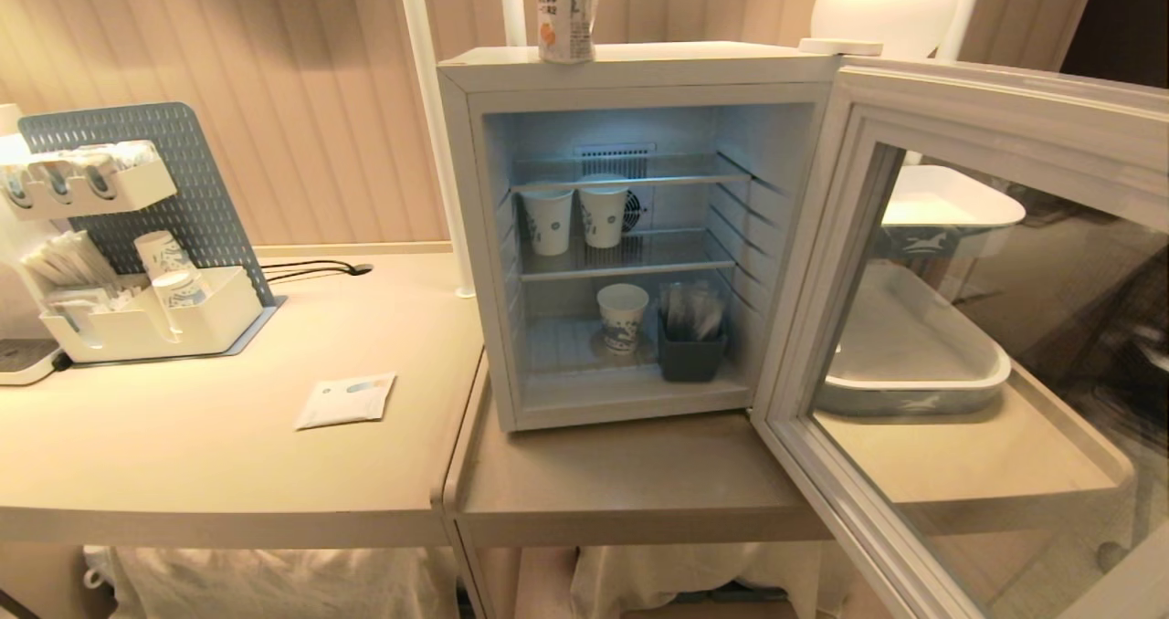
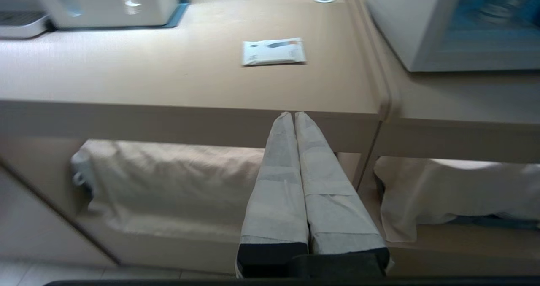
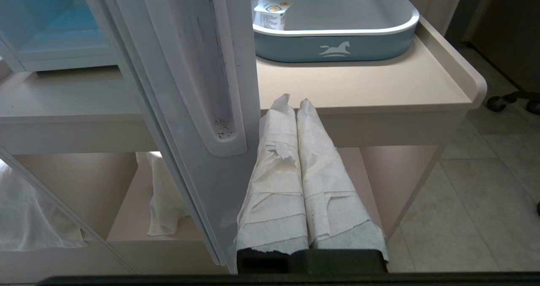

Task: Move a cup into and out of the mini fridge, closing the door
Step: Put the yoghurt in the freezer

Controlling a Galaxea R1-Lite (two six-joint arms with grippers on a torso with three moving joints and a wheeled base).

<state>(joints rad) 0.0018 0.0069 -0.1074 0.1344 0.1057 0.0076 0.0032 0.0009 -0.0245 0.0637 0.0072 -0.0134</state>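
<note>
Paper cups [image 1: 549, 220] are standing inside the mini fridge [image 1: 639, 236]; the cup [image 1: 566, 16] is sitting upright on top; both the left gripper [image 2: 294, 115] and the right gripper [image 3: 294, 100] are pinched tight, empty.

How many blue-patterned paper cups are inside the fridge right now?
3: two paper cups on the middle shelf, one on the bottom beside a dark bin. Others could be hidden behind.

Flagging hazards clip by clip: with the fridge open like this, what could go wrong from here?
1. The cup stands at the front edge of the mini fridge top; a hard door swing could topple it.
2. The door stands wide open beside the shut right tool; lifting that arm could snag it.
</note>
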